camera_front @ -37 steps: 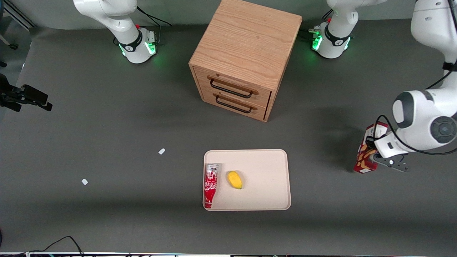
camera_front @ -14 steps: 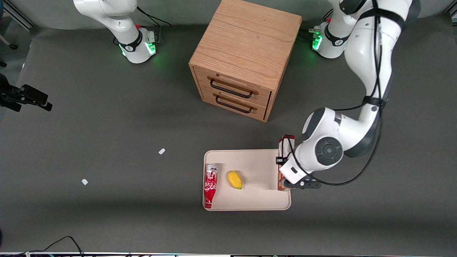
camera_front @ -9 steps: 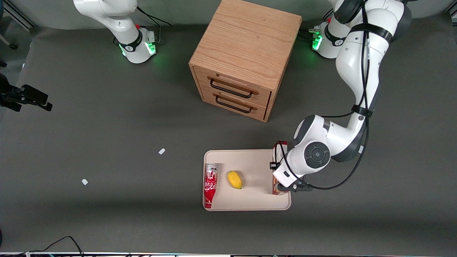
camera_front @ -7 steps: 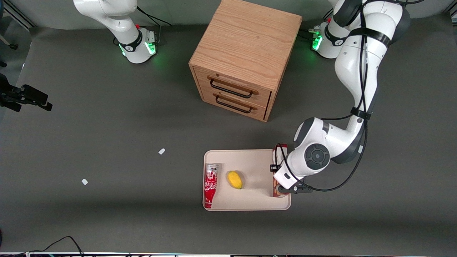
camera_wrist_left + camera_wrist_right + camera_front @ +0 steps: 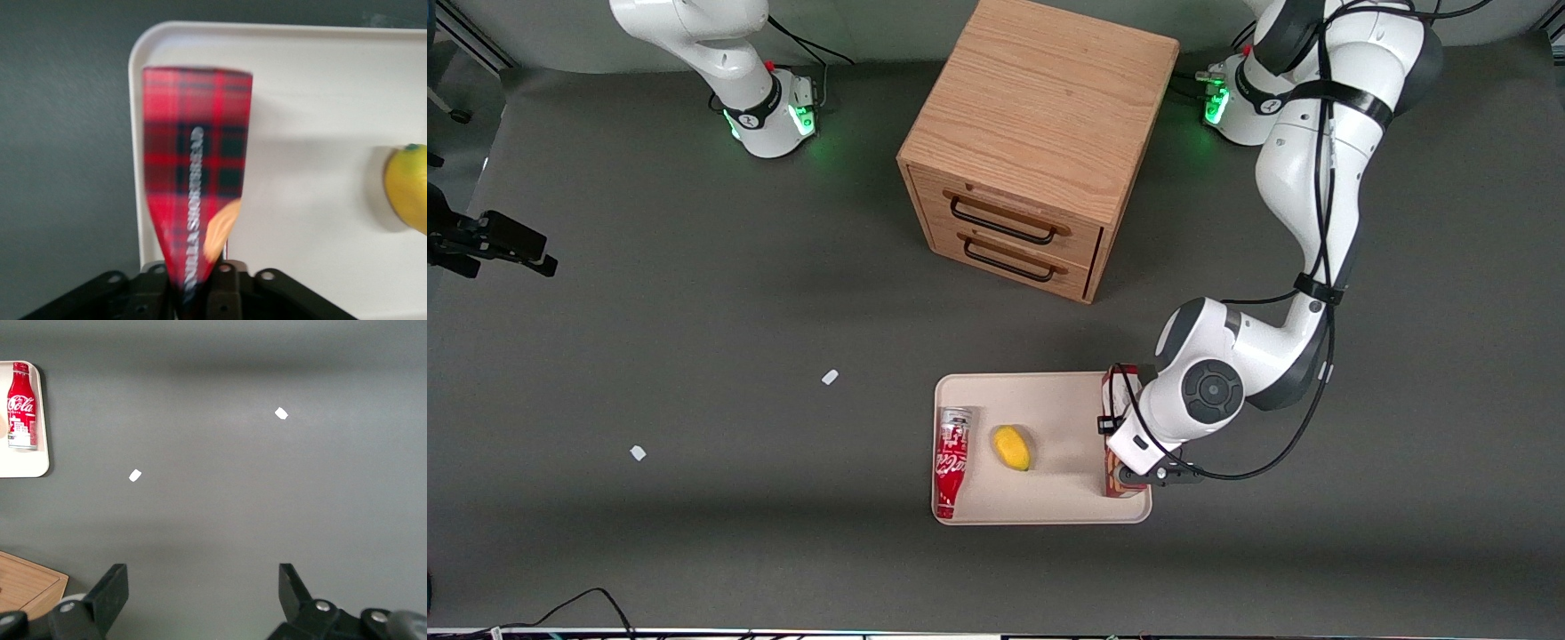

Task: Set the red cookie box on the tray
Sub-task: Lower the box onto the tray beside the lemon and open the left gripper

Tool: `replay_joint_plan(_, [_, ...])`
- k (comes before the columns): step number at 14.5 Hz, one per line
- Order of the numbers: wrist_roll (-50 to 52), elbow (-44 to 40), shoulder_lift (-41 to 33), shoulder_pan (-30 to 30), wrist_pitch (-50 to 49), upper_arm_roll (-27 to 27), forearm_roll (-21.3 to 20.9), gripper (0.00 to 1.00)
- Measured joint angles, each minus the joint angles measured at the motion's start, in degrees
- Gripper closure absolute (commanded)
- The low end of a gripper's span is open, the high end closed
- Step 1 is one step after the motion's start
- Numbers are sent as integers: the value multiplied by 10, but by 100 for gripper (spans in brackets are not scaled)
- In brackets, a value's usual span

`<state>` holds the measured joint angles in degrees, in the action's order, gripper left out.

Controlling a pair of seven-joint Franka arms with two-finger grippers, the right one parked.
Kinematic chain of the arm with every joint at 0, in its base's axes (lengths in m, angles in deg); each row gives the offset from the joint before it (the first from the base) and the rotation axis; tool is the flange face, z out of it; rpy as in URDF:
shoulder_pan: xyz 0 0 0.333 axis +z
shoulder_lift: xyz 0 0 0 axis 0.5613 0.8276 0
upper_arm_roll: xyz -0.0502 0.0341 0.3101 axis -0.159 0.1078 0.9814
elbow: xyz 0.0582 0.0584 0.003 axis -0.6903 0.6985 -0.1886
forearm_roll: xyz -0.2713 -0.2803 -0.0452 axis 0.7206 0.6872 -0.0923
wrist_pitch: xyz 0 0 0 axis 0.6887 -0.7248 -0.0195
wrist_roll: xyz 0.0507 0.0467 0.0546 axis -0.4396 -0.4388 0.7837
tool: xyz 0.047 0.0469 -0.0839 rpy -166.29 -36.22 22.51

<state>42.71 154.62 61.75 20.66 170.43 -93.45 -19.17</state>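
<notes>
The red cookie box (image 5: 1117,380), a slim tartan-red carton, is held level, long narrow side up, in my left gripper (image 5: 1134,462), which is shut about the middle of its length. In the left wrist view the box (image 5: 197,147) runs level from between the black fingers (image 5: 227,283) along the beige tray's rim. It is over the tray just inside the rim toward the working arm's end. I cannot tell whether it touches the tray (image 5: 1049,507). The arm's wrist hides the middle of the box in the front view.
A red-and-white drink bottle (image 5: 951,462) lies on the tray at its other end, and a yellow fruit (image 5: 1012,447) lies between it and the box. A wooden two-drawer cabinet (image 5: 1040,142) stands farther from the front camera. Two white scraps (image 5: 830,377) (image 5: 638,453) lie toward the parked arm's end.
The gripper carried the box from the table at the working arm's end to over the tray. In the last half second it edged slightly inward and nearer the front camera.
</notes>
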Motion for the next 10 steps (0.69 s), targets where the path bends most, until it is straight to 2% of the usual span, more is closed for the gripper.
replay_joint_plan(2, [2, 0, 3, -1, 16, 0, -14, 0])
replay_joint_plan(10, [7, -1, 4, -2, 27, 1, -15, 0])
